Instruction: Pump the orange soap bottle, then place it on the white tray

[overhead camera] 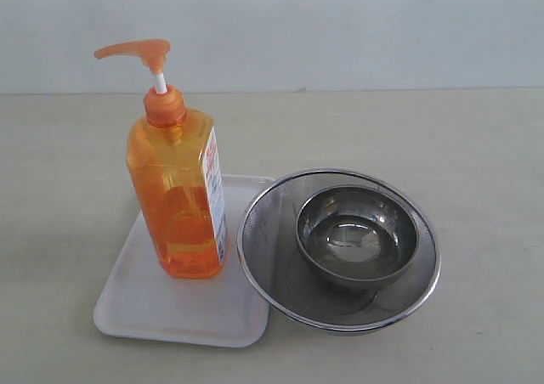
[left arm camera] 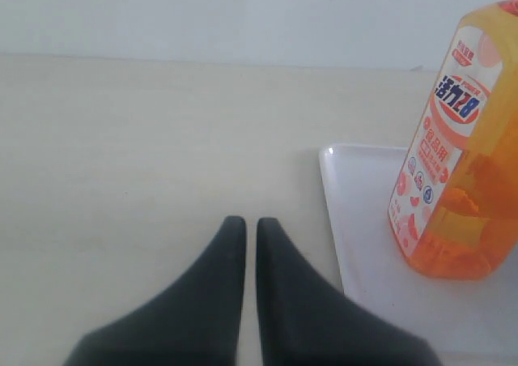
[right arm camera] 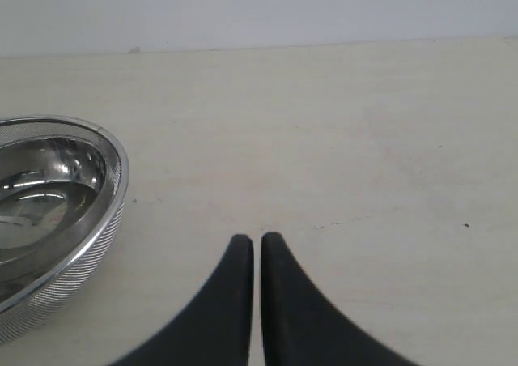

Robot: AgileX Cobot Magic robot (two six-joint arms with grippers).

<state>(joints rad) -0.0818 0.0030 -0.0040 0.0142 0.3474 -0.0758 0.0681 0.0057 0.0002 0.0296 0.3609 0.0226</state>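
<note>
On white tray (overhead camera: 136, 307), orange soap bottle (overhead camera: 178, 206), bowl (overhead camera: 316, 224) in strainer (overhead camera: 263, 250) alongside, left claw (left arm camera: 251, 224), right claw (right arm camera: 256, 241) (both clenched)

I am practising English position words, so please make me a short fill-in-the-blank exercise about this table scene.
1. The orange soap bottle stands ____ on the white tray.
2. The steel bowl sits ____ the mesh strainer.
3. Both the left gripper and the right gripper are ____ and hold nothing.
Missing words: upright; inside; shut.
</note>
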